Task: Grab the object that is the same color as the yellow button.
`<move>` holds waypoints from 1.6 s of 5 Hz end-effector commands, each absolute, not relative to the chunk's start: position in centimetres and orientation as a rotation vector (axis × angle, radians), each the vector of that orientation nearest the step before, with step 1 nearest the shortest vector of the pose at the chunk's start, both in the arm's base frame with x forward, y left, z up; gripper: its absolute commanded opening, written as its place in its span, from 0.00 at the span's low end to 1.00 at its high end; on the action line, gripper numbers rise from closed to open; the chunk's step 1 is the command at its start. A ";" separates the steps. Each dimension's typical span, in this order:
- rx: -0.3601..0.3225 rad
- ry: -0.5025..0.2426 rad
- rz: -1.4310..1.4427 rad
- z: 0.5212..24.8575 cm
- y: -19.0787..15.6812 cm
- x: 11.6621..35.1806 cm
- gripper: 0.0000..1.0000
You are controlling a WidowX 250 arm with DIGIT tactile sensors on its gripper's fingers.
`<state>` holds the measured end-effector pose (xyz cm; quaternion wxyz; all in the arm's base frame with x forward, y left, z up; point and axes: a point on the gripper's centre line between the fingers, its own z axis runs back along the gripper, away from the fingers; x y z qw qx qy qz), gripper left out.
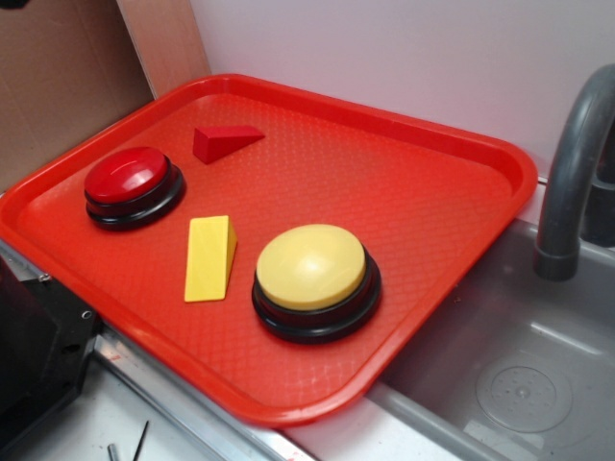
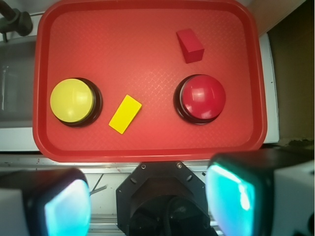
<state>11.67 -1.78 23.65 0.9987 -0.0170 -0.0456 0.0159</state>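
Item: yellow wedge, flat on red tray, just beside yellow button. Your hand is wide, empty; descend, straddle its narrow sides

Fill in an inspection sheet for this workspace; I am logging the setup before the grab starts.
Surface: red tray, textured, lying beside a grey sink.
Job's things: yellow wedge block lying between the two buttons, touching neither; yellow button near the tray's sink-side edge.
Clutter: red button; red wedge block beyond it.
Grippers: gripper open, above the tray's near edge, holding nothing.
Cables: nothing seen.
Surroundings: grey faucet, cardboard panel, white wall.
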 end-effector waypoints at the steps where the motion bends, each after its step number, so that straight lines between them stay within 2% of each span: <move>1: -0.034 -0.091 0.032 23.6 -1.8 11.7 1.00; 3: -0.093 -0.058 0.355 20.9 -2.0 13.4 1.00; 4: -0.108 -0.048 0.525 18.6 -1.7 14.4 1.00; 6: -0.096 -0.028 0.671 13.1 -1.8 16.5 1.00; 7: -0.068 -0.033 0.709 10.4 -1.8 17.4 1.00; 8: -0.076 -0.002 0.688 7.8 -2.5 18.3 1.00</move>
